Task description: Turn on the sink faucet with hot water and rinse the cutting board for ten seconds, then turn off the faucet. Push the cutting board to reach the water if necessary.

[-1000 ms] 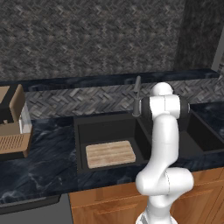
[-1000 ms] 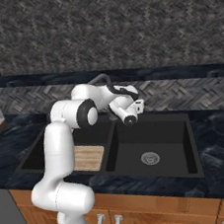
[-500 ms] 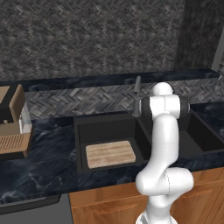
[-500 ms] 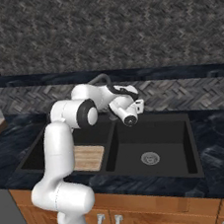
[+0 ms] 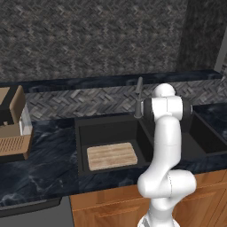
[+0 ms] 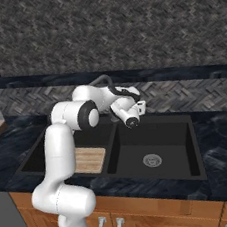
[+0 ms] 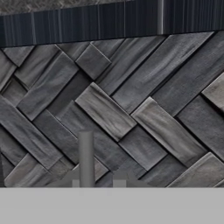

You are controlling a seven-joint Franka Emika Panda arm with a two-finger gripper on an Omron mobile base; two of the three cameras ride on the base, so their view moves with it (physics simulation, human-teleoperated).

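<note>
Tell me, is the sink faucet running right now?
Off. No blue stream falls from the sink faucet, and the cutting board lies dry-looking in the sink.

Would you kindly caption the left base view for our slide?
White arm reaching toward the sink faucet while the cutting board lies flat in the left basin of the sink.

You are looking at a kitchen, a rendered one. A dark marbled counter (image 5: pixel 40 164) runs along the wall, and a black double sink (image 6: pixel 153 131) with a round silver drain (image 6: pixel 152 159) is set into it. Behind the sink stands a slim dark faucet (image 5: pixel 138 95). The wall has a grey herringbone tile backsplash (image 7: pixel 131 109). Under the counter you see wooden cabinet doors (image 6: pixel 149 222) with metal handles. A wooden cutting board (image 5: pixel 111 155) lies in the left basin, and a brown appliance (image 5: pixel 13 124) stands on the counter at the left.
</note>
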